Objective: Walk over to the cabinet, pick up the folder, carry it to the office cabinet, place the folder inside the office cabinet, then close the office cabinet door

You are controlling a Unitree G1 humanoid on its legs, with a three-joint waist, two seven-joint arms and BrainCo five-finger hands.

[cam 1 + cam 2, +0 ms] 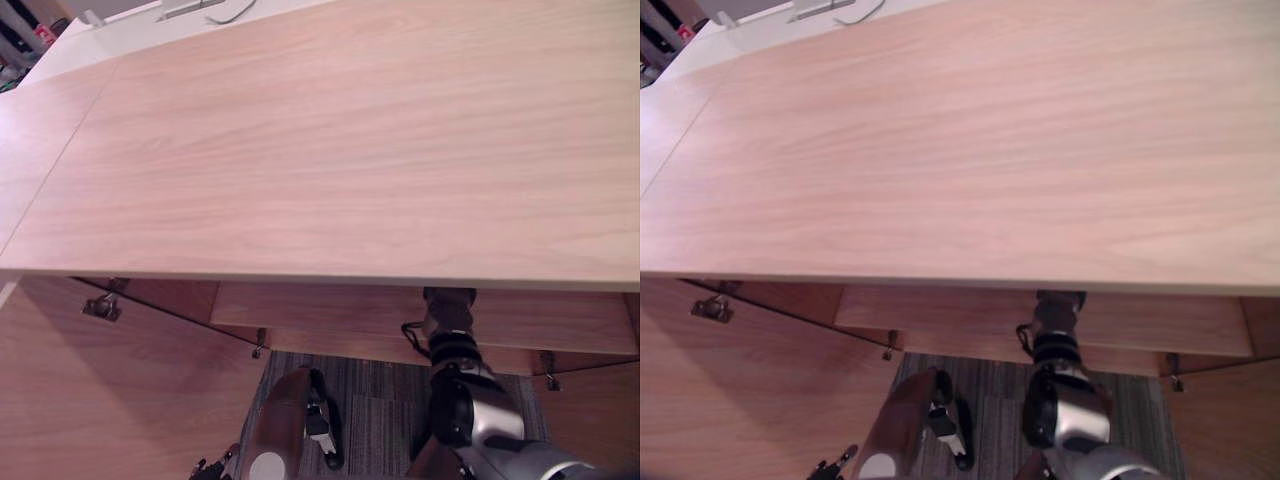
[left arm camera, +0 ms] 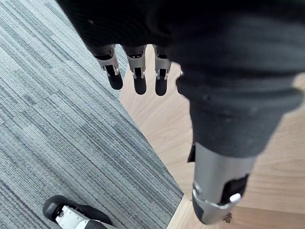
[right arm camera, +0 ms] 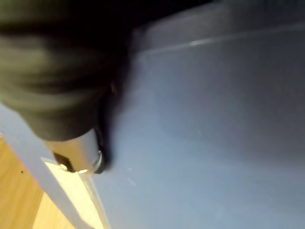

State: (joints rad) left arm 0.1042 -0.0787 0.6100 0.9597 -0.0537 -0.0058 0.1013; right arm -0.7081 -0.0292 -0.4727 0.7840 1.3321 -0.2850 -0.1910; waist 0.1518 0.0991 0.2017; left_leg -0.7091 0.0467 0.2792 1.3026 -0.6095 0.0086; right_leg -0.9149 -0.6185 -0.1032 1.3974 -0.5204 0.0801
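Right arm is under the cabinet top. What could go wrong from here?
1. The right hand reaches beneath the cabinet top, against the blue folder; steering from above is blind, so a snag inside could go unnoticed.
2. The open door stands beside that arm; swinging it before the arm is out would likely hit it. The left hand hangs open over the carpet.

r hand [image 3: 78, 152] mostly hidden under cabinet top [image 1: 330, 150] | blue-grey surface [image 3: 205, 124] blurred, can't id
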